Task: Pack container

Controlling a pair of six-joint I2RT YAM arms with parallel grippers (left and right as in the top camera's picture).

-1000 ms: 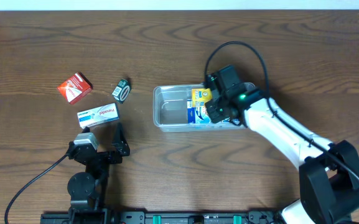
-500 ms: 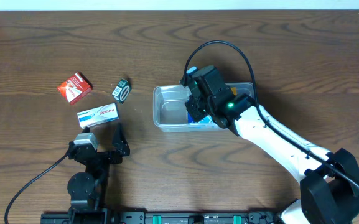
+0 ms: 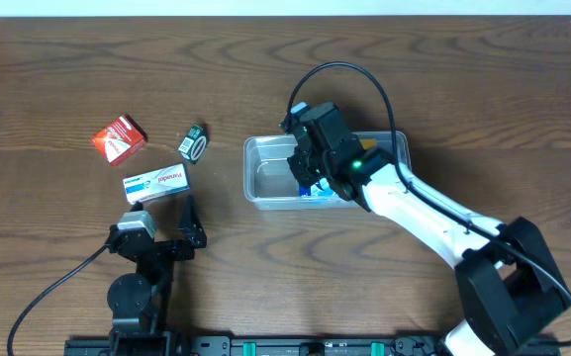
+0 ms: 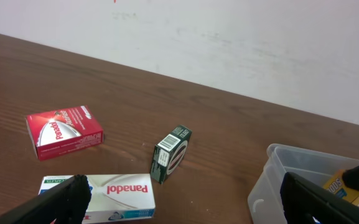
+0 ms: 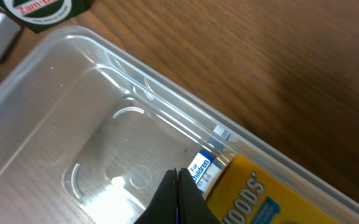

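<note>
The container (image 3: 265,168), a clear plastic tub, sits at the middle right of the table. It holds a blue-and-white box (image 3: 315,190) and a yellow box (image 5: 254,199). My right gripper (image 3: 303,170) is shut and empty inside the tub (image 5: 167,81), its tip (image 5: 178,186) just left of the blue-and-white box (image 5: 203,171). My left gripper (image 3: 161,229) is open and empty near the front edge. Through its jaws (image 4: 185,211) I see a white Panadol box (image 4: 114,196), a small green box (image 4: 172,154), a red box (image 4: 64,132) and the tub's corner (image 4: 272,180).
Left of the tub lie the red box (image 3: 119,138), the small green box (image 3: 194,143) and the white Panadol box (image 3: 156,184), close together. The left half of the tub is bare. A black cable loops behind the right arm.
My right gripper has moved left across the tub and now hides the yellow box from above. The left arm and the three loose boxes have not moved.
</note>
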